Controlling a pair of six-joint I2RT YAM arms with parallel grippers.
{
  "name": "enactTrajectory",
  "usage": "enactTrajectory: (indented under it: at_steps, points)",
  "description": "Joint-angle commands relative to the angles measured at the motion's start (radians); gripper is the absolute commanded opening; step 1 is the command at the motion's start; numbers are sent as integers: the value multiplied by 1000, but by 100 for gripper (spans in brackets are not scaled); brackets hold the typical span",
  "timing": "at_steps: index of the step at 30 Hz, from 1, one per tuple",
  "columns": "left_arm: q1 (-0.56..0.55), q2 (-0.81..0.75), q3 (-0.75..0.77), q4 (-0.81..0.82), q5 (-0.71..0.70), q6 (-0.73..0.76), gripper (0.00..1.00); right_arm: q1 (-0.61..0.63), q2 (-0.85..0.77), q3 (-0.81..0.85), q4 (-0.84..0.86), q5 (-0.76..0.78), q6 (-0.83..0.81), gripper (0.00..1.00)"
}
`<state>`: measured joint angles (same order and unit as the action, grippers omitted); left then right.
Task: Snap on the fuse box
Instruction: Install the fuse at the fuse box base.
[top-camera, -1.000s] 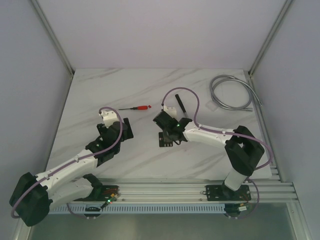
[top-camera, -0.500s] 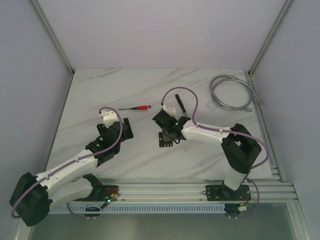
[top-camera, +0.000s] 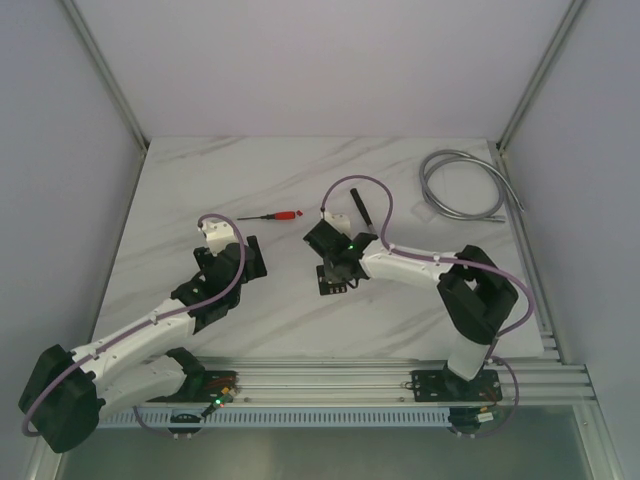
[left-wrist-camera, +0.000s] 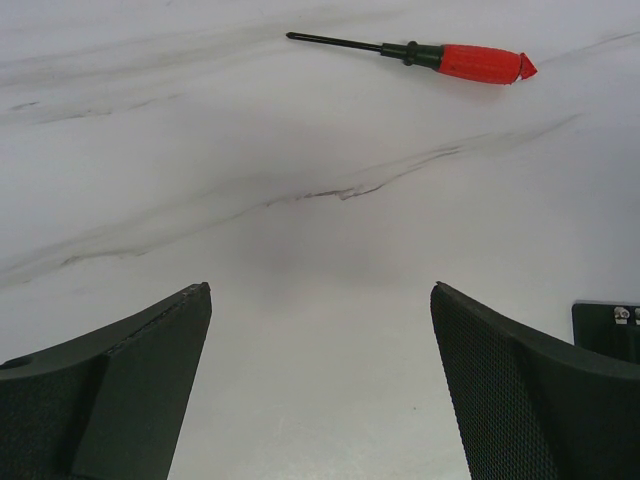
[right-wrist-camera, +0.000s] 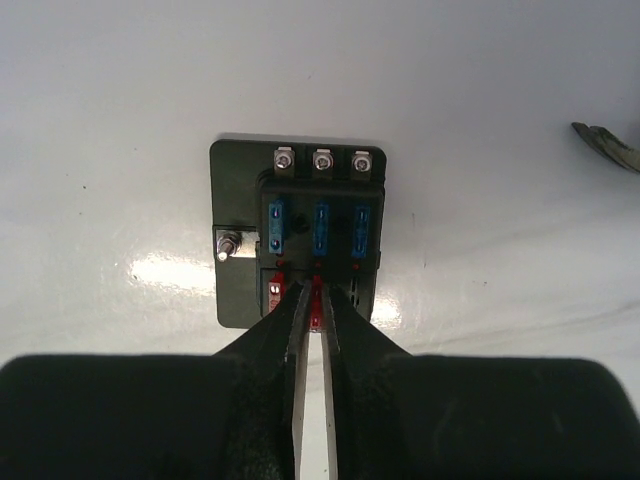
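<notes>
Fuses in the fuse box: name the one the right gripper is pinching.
The red fuse in the middle of the lower row, between the fingertips of the right gripper. The three blue fuses sit in the upper row, untouched.

Bright even light, glare on the table (right-wrist-camera: 165, 270), near fingers (right-wrist-camera: 268, 352) seemingly blurred.

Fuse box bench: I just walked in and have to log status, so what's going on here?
The right gripper is at the small black square fuse box, its fingers nearly together around a small red fuse at its near row. The left gripper hangs open over the white marble table, a red-handled screwdriver lying beyond it.
</notes>
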<state>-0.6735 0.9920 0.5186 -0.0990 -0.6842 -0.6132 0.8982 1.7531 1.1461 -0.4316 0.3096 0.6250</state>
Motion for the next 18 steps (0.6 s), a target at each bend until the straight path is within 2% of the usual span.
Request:
enactTrajectory:
  at_steps: [1,8,18]
  points:
    - [6,-10,-5,-15,9,-7,100,-1,29,35,-45,1,15,11]
    - [6,-9,-5,-15,9,-8,100,9,56,25,-78,13,12,0]
    - [7,-18,-6,-15,9,-10,100,3,28,-97,-55,-24,-9,0]
